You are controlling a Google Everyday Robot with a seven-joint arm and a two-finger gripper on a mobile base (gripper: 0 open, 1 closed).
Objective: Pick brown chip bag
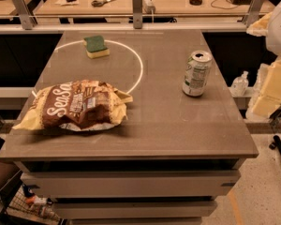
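Observation:
The brown chip bag (77, 106) lies on its side at the front left of the grey table (178, 125). It is crinkled, with pale yellow ends and white script lettering facing up. My gripper (266, 62) hangs at the right edge of the view, beyond the table's right side and far from the bag. Its pale yellow fingers (271, 86) stand apart with nothing between them.
A green and white can (196, 73) stands upright at the table's right. A green and yellow sponge (96, 46) lies at the back, on a white circle line (139, 64). A small white bottle (239, 84) sits beyond the right edge. A desk with scissors (103, 2) lies behind.

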